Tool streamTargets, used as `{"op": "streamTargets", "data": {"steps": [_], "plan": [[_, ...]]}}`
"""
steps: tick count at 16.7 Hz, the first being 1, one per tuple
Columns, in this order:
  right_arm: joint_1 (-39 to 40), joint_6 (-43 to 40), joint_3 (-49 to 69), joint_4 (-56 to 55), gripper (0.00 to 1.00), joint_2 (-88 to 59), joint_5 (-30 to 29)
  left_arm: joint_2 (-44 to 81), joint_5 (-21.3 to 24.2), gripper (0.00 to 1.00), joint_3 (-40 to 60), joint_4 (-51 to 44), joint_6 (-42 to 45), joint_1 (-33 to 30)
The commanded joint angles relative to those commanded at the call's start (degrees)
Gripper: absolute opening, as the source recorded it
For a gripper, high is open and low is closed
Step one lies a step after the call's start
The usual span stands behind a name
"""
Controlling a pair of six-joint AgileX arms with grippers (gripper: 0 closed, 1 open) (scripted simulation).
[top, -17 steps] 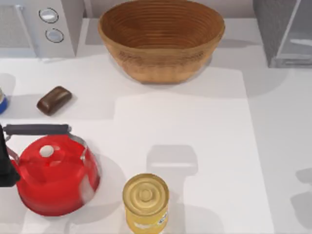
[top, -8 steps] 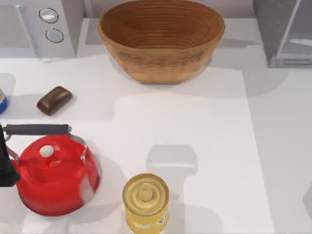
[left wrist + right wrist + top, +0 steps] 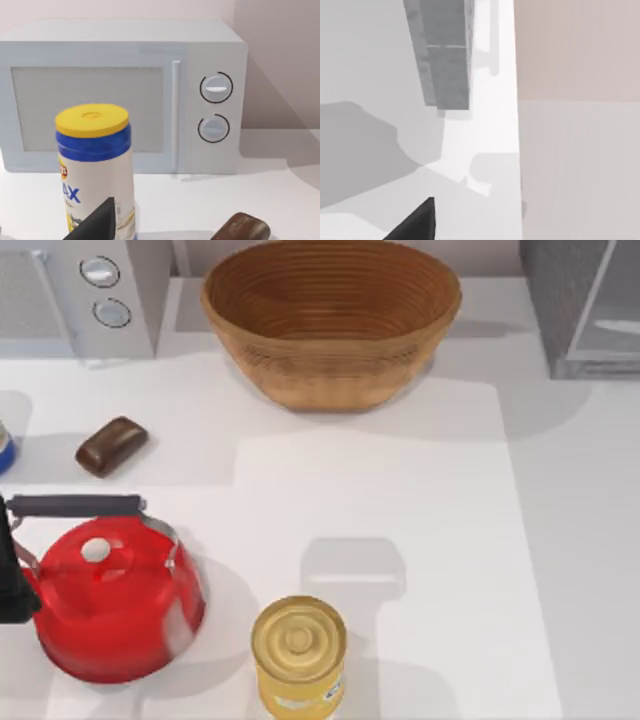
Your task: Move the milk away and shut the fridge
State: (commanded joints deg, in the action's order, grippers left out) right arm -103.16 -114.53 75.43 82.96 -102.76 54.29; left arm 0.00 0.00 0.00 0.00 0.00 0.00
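Cannot tell how far left gripper [image 3: 100, 224] or right gripper [image 3: 417, 220] gapes, or what either holds; places the fridge [image 3: 560, 310] at upper right, door seemingly ajar, probably rigid and free-swinging, best pushed near its outer edge.

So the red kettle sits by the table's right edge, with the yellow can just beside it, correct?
Not quite. The top view shows the red kettle by the table's left edge, not the right. The yellow can does stand just beside it.
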Motion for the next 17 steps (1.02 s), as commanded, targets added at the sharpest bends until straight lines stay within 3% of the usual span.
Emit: {"op": "streamTargets", "data": {"steps": [7,10,13,17], "plan": [[-0.3,-0.3,0.0,-0.1,1.0,-0.5,0.1,0.0,0.0,1.0,0.0,0.0,0.0,0.0],[3.0,3.2,0.5,-3.3,1.0,-1.2,0.1,0.0,0.0,1.0,0.0,0.0,0.0,0.0],[10.4,12.2,1.3,-10.4,1.0,-2.6,0.1,0.0,0.0,1.0,0.0,0.0,0.0,0.0],[24.7,31.9,2.1,-24.9,1.0,-3.6,-0.9,0.0,0.0,1.0,0.0,0.0,0.0,0.0]]}}
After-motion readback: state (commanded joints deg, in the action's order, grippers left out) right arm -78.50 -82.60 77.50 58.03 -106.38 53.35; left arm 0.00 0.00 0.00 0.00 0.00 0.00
